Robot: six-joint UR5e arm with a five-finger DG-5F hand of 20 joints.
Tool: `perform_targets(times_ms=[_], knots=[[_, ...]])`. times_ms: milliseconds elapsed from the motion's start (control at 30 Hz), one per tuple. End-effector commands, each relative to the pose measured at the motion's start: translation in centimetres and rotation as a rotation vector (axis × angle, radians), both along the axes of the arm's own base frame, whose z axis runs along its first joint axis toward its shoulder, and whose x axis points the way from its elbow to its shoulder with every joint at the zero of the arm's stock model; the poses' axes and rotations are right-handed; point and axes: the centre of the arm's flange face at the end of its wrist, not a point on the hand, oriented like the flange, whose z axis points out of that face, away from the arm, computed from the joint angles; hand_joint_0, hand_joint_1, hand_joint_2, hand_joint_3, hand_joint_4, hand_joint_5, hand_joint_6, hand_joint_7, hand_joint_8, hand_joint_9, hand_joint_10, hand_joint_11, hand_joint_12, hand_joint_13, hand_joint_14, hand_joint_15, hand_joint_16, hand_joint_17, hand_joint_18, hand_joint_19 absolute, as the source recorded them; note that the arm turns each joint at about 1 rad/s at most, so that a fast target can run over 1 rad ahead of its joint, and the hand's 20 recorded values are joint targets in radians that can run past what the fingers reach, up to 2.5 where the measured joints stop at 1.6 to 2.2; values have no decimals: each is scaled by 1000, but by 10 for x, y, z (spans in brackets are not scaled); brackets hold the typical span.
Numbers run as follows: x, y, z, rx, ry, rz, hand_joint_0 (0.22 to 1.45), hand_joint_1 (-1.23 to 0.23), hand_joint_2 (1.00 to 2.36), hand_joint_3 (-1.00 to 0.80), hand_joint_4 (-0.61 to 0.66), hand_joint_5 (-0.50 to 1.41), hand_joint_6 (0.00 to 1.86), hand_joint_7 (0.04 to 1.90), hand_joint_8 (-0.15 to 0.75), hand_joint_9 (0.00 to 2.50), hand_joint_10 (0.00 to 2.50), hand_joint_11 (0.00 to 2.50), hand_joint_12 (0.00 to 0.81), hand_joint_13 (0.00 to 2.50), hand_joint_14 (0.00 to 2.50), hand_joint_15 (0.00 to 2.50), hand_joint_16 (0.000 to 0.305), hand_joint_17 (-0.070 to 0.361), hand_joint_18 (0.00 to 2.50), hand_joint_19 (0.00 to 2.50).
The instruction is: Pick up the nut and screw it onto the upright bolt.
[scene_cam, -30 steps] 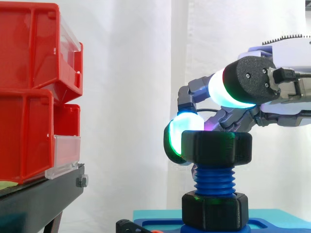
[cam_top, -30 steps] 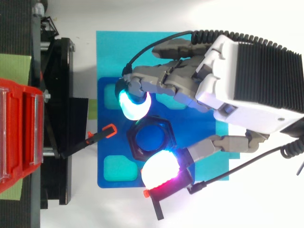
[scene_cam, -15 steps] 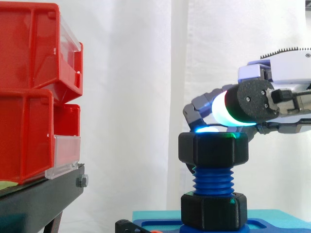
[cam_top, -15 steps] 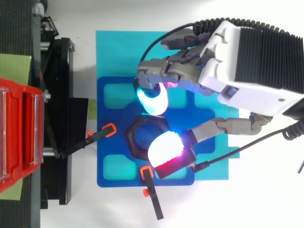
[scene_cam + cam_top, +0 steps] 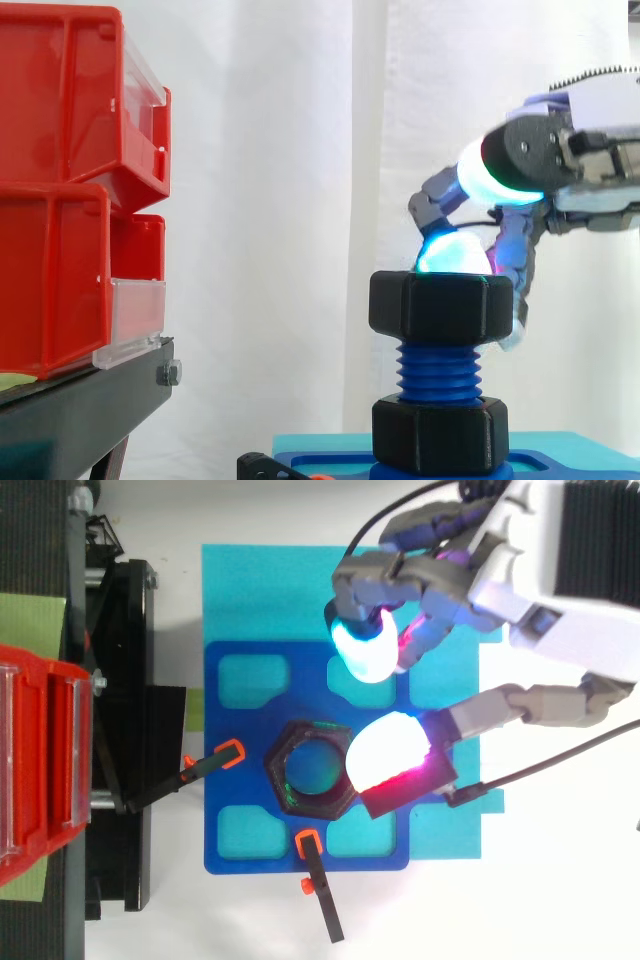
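Since half a second ago the robot hand (image 5: 545, 595) has swung off toward the cyan mat's (image 5: 260, 590) far corner, and its fingers have drawn closer together. One glowing pad (image 5: 365, 650) hangs well clear, and the other (image 5: 392, 755) sits just beside the nut (image 5: 442, 305). The nut is at the top of the upright blue bolt (image 5: 440, 370), looking level, with bare threads below it down to a black hex base (image 5: 435, 435).

We'd call this a re-grip between turns. Our advice is to come back square, pinch across opposite flats, and twist without leaning sideways so the threads don't bind.

The bolt stands on a blue plate (image 5: 300, 695), held by small orange-tipped clamps (image 5: 215, 760), on the cyan mat. Red bins (image 5: 60, 200) on a black stand (image 5: 90, 410) sit off to the side, with a white curtain (image 5: 280, 150) behind.
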Motion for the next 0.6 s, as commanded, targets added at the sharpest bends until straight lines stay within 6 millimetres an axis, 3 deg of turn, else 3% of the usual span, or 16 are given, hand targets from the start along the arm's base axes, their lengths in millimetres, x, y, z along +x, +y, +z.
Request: perform_targets(times_ms=[0, 133, 200, 333, 467, 567], knots=[[-2, -8, 17, -7, -26, -10, 459, -281, 1000, -500, 298, -33, 506, 1136, 322, 1294, 0, 50, 359, 992, 0, 0, 62, 139, 841, 0], [1, -19, 32, -14, -34, -1, 453, -266, 1000, -500, 290, -79, 504, 848, 322, 1165, 0, 0, 374, 924, 0, 0, 69, 155, 843, 0], [2, -23, 39, -19, -39, 13, 448, -250, 1000, -500, 265, -105, 502, 721, 300, 966, 0, 0, 384, 806, 0, 0, 72, 162, 735, 0], [5, -30, 47, -47, -60, 54, 440, -216, 1000, -500, 243, -128, 502, 648, 283, 746, 0, 0, 396, 628, 0, 0, 77, 173, 536, 17], [15, -26, 45, -74, -115, 92, 421, -142, 1000, -500, 175, -161, 501, 585, 239, 394, 0, 0, 413, 260, 0, 0, 83, 186, 23, 101], [27, -17, 31, -68, -151, 102, 415, -102, 1000, -500, 160, -171, 501, 578, 224, 255, 0, 0, 410, 107, 0, 0, 79, 178, 0, 79]])
